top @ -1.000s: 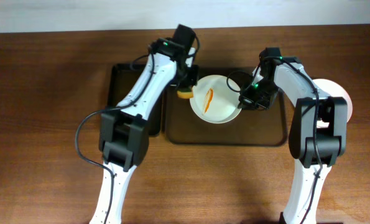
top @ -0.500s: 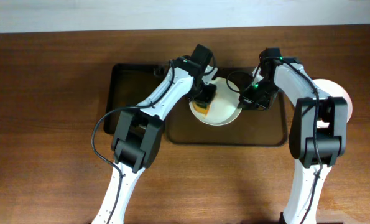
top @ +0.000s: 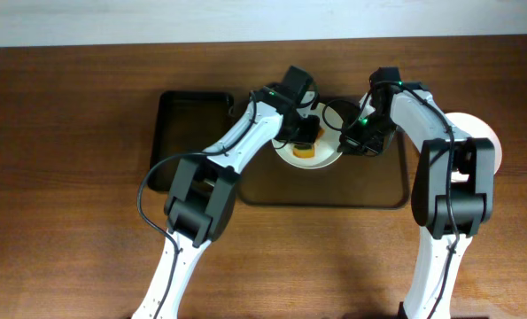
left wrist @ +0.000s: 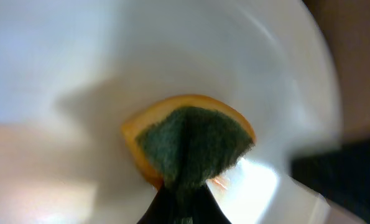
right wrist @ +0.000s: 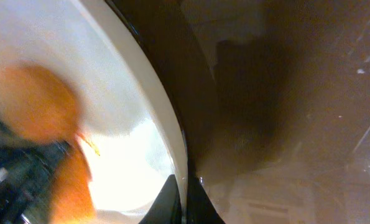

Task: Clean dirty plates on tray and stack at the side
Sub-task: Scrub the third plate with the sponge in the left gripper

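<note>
One white plate (top: 330, 156) lies at the back of the dark brown tray (top: 369, 188). My left gripper (top: 306, 140) reaches over it and is shut on a sponge (top: 305, 153). The left wrist view shows the sponge (left wrist: 191, 144), green pad over orange foam, pinched in my left gripper (left wrist: 182, 208) and pressed on the plate (left wrist: 79, 62). A thin orange sauce smear (left wrist: 219, 182) lies beside it. My right gripper (top: 351, 142) is shut on the plate's right rim. In the right wrist view, that gripper (right wrist: 182, 205) pinches the plate (right wrist: 132, 118) by its edge over the tray (right wrist: 284, 93).
A smaller black tray (top: 188, 133) sits left of the brown one. A second white plate (top: 484, 140) rests on the wooden table (top: 68, 221) at the right, partly under my right arm.
My left gripper has carried the sponge rightward from the plate's left edge onto its middle, covering the sauce streak. The right gripper has held still on the rim.
</note>
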Action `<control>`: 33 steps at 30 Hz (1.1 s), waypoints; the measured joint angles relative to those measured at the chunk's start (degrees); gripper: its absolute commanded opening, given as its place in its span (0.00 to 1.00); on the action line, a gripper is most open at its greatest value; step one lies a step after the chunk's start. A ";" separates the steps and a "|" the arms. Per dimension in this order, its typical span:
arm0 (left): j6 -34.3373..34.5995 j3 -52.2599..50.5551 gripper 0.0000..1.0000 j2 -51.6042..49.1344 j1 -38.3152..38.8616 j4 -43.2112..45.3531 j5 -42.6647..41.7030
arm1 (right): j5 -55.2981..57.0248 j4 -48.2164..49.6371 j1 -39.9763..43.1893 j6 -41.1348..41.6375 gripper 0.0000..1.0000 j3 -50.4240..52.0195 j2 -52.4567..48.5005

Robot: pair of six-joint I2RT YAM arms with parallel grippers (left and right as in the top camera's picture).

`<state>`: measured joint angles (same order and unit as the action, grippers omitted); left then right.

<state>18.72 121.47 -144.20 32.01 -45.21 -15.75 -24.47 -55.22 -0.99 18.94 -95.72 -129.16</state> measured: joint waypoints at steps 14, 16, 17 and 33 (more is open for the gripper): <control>2.19 2.45 0.00 0.74 -1.88 -14.03 5.09 | -0.92 -0.15 -0.37 0.31 0.04 0.17 -0.02; -1.44 1.70 0.00 0.48 -1.95 -14.01 -4.35 | -0.92 -0.15 -0.37 0.31 0.04 0.17 -0.02; -2.80 1.51 0.00 0.26 -1.79 -13.86 -7.76 | -0.94 -0.15 -0.37 0.33 0.04 0.20 -0.02; -9.68 -0.39 0.00 -2.36 -0.90 3.10 -19.30 | -0.94 -0.17 -0.37 0.31 0.04 0.20 -0.02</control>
<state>9.04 121.08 -146.56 31.11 -42.11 -35.05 -25.41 -55.40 -1.37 19.25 -95.53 -129.19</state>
